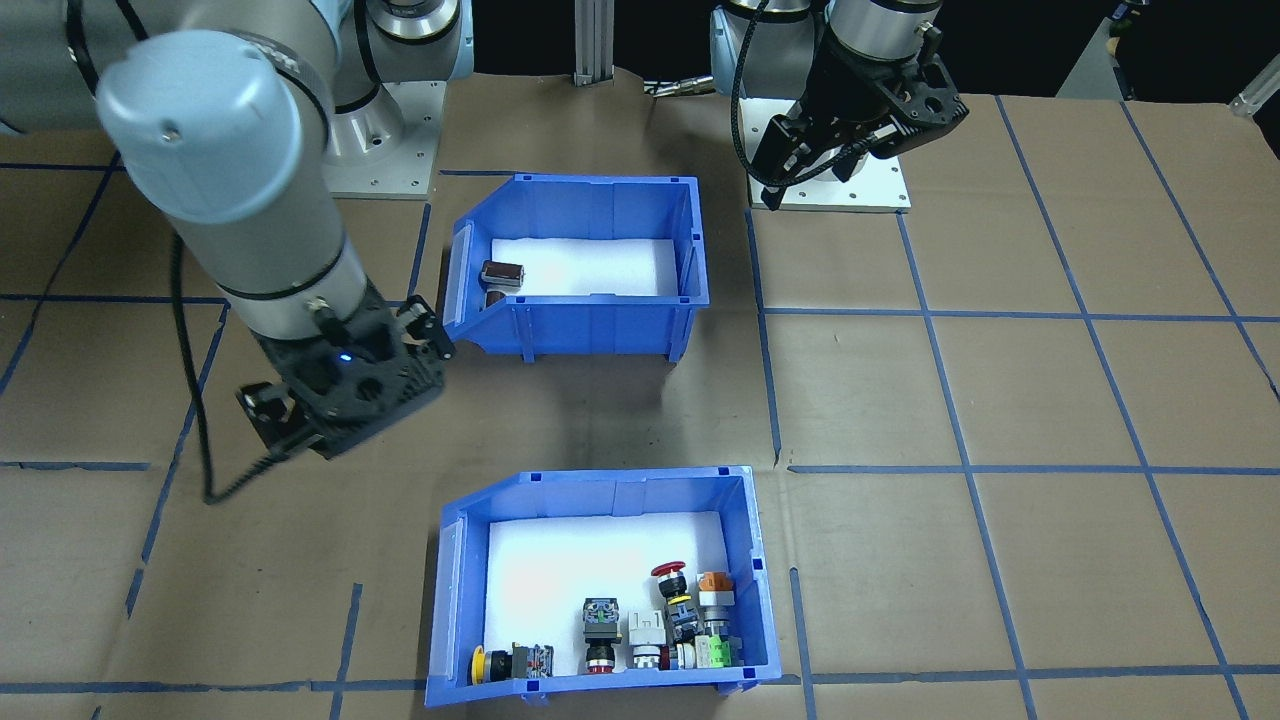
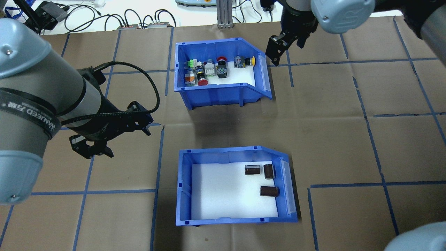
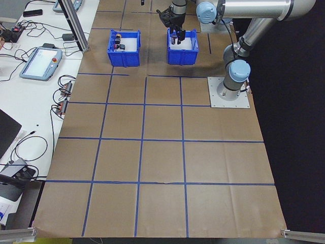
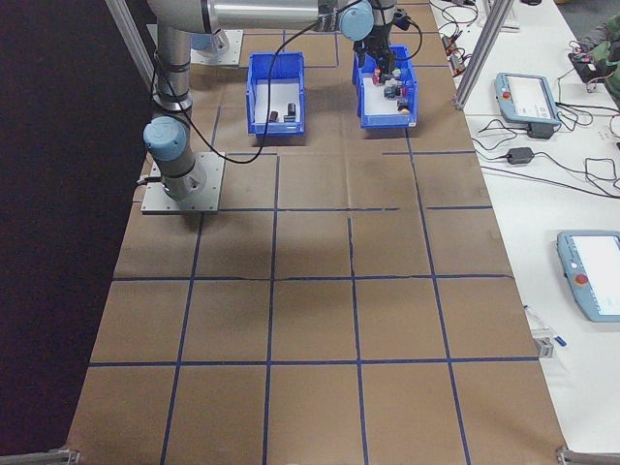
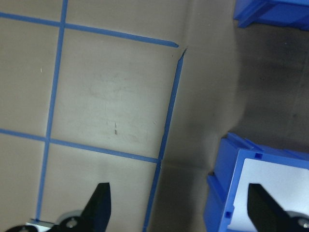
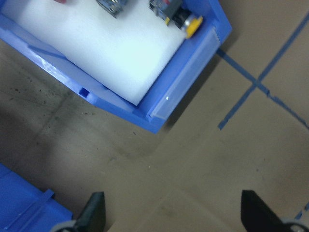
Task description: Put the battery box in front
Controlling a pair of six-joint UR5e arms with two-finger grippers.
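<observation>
The battery box (image 2: 184, 188) is a blue bin with a white floor and three dark brown cylinders (image 2: 269, 191); it stands on the robot's side of the table, its sloped end toward the overhead view's right. It is the upper bin (image 1: 590, 325) in the front-facing view. My left gripper (image 2: 92, 150) hangs open to the left of it, apart from it, and its corner (image 5: 219, 188) shows beside the right finger. My right gripper (image 2: 277, 52) is open above the table by the sloped end of the other blue bin (image 2: 216, 96). Both hold nothing.
The other blue bin (image 1: 600, 690) holds several colourful push-button switches and sits on the far side of the table from the robot, a bare strip of brown board between the bins. Blue tape lines grid the board. The arm base plate (image 1: 880, 185) lies behind the battery box.
</observation>
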